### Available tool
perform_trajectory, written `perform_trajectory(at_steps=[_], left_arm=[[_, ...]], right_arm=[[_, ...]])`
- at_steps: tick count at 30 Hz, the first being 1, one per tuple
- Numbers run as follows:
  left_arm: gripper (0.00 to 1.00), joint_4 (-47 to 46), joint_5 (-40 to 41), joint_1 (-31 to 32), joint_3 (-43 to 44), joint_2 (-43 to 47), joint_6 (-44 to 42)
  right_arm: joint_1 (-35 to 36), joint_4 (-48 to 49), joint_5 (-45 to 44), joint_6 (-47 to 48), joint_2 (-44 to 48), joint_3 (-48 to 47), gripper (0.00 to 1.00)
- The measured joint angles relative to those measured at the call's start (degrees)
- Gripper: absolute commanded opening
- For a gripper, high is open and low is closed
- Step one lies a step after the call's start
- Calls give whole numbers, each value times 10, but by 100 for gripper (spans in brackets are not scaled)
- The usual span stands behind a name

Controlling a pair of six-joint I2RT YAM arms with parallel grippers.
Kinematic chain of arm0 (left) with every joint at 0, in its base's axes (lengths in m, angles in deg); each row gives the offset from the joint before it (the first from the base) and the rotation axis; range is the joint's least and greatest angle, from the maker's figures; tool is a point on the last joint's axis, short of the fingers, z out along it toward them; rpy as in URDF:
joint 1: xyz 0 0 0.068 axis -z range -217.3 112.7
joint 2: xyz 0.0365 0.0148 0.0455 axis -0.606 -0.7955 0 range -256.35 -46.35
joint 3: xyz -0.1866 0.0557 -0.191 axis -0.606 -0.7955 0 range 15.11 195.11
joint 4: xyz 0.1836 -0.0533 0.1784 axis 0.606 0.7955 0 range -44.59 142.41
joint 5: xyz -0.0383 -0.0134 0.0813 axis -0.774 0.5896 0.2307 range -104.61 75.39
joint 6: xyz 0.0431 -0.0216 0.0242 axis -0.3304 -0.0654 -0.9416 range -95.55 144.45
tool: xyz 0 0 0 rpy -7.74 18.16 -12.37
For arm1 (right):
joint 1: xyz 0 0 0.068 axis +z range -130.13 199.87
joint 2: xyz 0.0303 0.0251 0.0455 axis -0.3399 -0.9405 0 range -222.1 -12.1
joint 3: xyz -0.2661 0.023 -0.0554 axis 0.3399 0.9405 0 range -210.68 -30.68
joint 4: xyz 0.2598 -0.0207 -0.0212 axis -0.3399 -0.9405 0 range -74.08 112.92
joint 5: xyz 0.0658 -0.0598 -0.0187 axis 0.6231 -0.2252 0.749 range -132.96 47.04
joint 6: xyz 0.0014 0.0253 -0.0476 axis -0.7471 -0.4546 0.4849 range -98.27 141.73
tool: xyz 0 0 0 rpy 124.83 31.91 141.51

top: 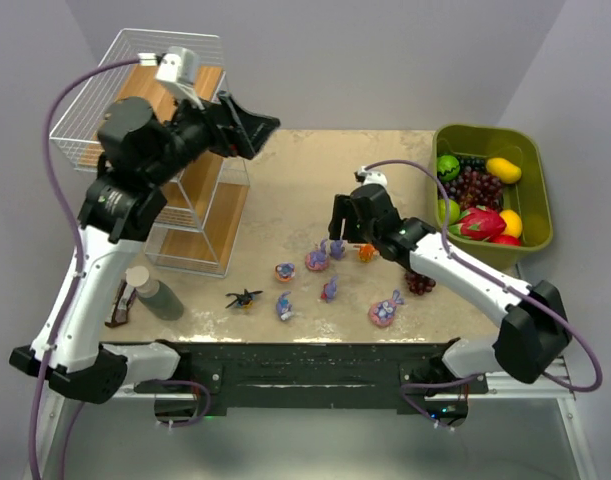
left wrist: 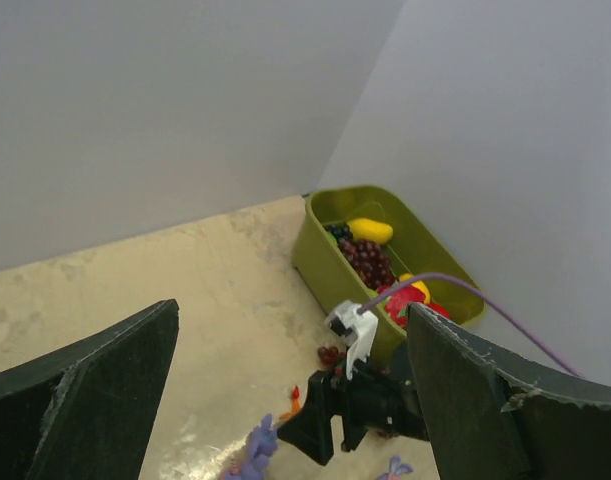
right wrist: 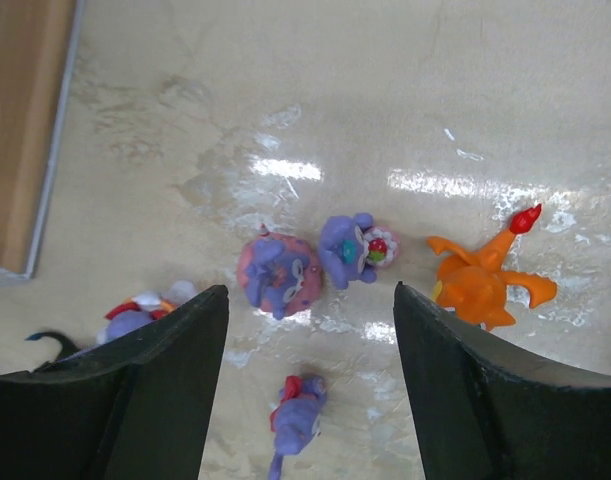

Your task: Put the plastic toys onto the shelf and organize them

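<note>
Insp. notes. Clock refs per top view, my arm bases at 6.

1. R claw: low over desk centre. Jaws well apart, nothing held, no contact with any toy that I can see.
2. Wrist view, R side: pink-base toy and purple toy lie just past the fingertips, in line w/ the gap. They are just beside each other; cannot tell if touching. Orange toy sits at 3 of that pair, apart from them, beyond my right finger.
3. L claw: raised at approx. 11, beside the top tier of the shelf. Jaws spread fully, empty.
4. Plastic toys: eight counted, all on the desk, scattered from centre toward 6. Black insect toy is the outlier at 7.
5. Shelf stands at 10, close beside the toy group.
6. Other items: olive bin w/ fruit at 2; grape bunch on desk at 4, next to my R forearm; capped bottle at 8.
</note>
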Motion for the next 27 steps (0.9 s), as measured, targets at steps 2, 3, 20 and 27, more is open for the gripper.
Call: perform_trajectory(at_steps=[2,3,20,27], left_arm=[[99,4,20,36,-8,-14,0],[98,6,26,51,-12,-19,0],[65,31,315,301,-143,-82,36],[64,21,374,341,-259,-134,78]], right_arm=[[0,-18,-5,-5,24,-17,71],[0,-23,-8,-8,34,-23,71],[-79,-203,-101,-86,141,-63,68],[-80,-225,-106,-98,163,-44,68]])
